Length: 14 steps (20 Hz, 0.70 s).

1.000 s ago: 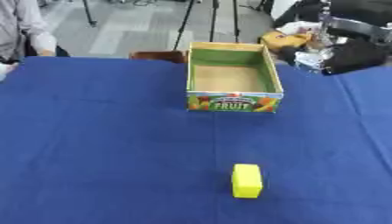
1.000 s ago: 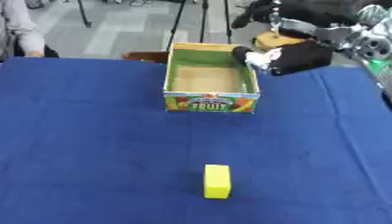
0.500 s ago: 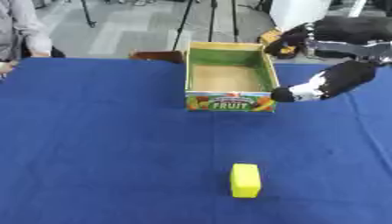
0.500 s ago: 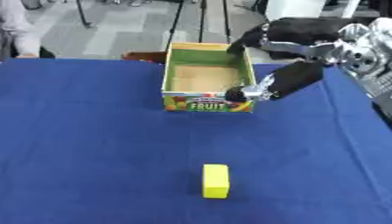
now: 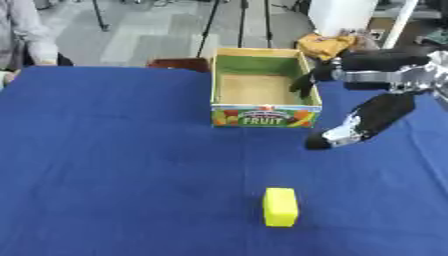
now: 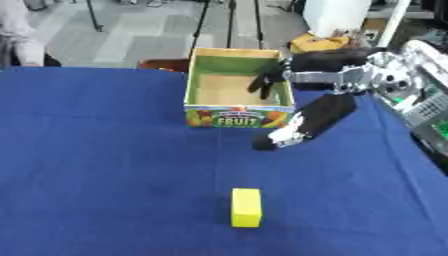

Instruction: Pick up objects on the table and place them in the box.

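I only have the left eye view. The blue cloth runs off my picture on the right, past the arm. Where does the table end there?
Observer: The right eye view doesn't show the table's right edge either; the cloth runs off the picture behind the arm.
Operator: Anything on that side?
Observer: A grey and green thing is there; it is the robot's right arm, over the table.
Operator: Is the block near the picture's right side?
Observer: No. The yellow block lies well left of it, with bare cloth between.

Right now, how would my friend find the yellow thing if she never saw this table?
Start at the big blue table and find the fruit box near its far edge. Come straight toward the near edge from there: the yellow block lies alone on the cloth. It is the only bright yellow, brick-shaped thing on the table.
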Motion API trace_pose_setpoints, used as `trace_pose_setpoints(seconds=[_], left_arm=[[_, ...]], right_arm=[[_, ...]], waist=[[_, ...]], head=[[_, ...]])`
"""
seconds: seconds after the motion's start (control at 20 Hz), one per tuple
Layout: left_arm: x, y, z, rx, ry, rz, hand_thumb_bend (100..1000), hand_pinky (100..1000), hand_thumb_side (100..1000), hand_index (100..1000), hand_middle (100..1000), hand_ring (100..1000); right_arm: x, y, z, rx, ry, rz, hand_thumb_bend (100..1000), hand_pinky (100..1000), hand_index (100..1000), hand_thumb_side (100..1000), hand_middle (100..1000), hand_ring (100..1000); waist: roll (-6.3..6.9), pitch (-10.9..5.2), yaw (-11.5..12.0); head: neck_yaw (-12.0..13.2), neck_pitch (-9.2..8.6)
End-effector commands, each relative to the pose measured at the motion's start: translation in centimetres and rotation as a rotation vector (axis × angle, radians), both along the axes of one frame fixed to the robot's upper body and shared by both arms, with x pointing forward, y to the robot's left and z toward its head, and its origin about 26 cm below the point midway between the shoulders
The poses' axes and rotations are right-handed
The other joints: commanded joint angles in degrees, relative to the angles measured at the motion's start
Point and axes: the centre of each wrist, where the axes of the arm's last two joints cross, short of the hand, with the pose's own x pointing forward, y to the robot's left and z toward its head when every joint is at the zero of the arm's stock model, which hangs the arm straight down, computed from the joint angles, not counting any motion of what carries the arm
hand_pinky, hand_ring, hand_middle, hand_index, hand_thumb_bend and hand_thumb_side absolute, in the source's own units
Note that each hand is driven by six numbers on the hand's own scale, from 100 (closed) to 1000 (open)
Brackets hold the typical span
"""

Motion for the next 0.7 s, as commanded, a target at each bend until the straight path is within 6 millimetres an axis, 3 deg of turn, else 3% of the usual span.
trace_pose_setpoints(seconds=[0.05,0.7], left_arm=[[-0.2,0.0,1.0,0.022,-0.032,-0.004,100,564,1000,948,886,789],[-0.1,-0.1,1.3,0.016,-0.041,-0.003,100,561,1000,949,887,790]], right_arm=[[-1.1,0.6,1.0,0.023,-0.032,0.015,549,944,979,760,779,939],[-1.8,1.7,-2.7,0.036,-0.073,-0.001,457,930,959,739,766,933]], waist=[[0.21,-0.70,-0.23],[0.18,-0.16,-1.31]], head=[[-0.17,-0.63],[0.23,-1.32]])
